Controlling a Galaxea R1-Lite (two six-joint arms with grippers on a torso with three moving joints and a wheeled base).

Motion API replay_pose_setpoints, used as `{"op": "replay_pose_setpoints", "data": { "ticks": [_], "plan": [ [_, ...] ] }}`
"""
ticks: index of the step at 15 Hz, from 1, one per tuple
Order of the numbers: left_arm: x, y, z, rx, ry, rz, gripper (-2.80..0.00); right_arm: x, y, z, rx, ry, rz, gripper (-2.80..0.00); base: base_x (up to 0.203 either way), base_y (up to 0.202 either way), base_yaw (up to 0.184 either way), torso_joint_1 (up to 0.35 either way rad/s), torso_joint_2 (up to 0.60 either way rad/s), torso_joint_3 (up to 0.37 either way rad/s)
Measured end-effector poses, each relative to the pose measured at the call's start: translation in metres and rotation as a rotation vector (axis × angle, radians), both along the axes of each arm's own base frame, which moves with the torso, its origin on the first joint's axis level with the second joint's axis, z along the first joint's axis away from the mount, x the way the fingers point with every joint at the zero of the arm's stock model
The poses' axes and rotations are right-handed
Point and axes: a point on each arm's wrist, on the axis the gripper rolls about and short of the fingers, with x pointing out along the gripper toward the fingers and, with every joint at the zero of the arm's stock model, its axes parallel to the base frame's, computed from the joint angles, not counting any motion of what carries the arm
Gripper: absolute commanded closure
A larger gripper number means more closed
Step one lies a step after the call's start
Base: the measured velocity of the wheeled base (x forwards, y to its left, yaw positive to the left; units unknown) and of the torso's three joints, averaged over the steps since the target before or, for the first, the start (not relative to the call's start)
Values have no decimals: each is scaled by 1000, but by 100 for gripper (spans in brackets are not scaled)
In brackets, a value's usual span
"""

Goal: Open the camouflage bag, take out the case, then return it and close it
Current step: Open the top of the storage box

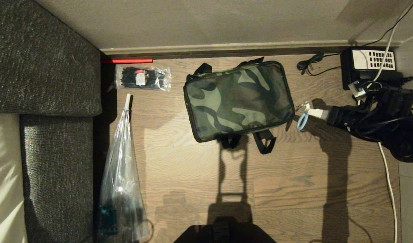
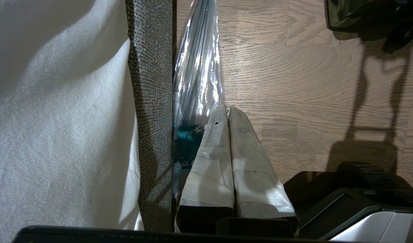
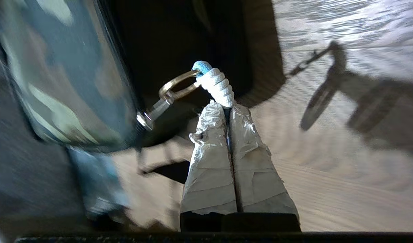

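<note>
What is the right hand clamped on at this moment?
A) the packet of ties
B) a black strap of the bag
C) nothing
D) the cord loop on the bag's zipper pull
D: the right hand pinches the cord loop on the camouflage bag zipper ring.

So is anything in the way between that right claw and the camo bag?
Nothing visible. The right gripper is shut on the zipper pull cord at the right end of the camouflage bag, whose lid looks closed. The left gripper is parked by the sofa.
</note>
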Motion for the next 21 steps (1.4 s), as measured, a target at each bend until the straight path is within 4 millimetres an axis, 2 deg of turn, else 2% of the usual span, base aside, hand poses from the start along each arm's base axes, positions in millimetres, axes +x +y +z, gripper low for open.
{"op": "replay_pose_setpoints", "data": {
  "ticks": [5, 9, 21],
  "plan": [
    [0, 0, 0, 0, 0, 0, 0, 1, 16, 18, 208, 103, 24, 0, 0, 0, 0, 0, 0, 0],
    [0, 0, 0, 0, 0, 0, 0, -3, 27, 22, 221, 109, 54, 0, 0, 0, 0, 0, 0, 0],
    [0, 0, 0, 0, 0, 0, 0, -1, 30, 24, 331, 196, 103, 0, 0, 0, 0, 0, 0, 0]
  ]
}}
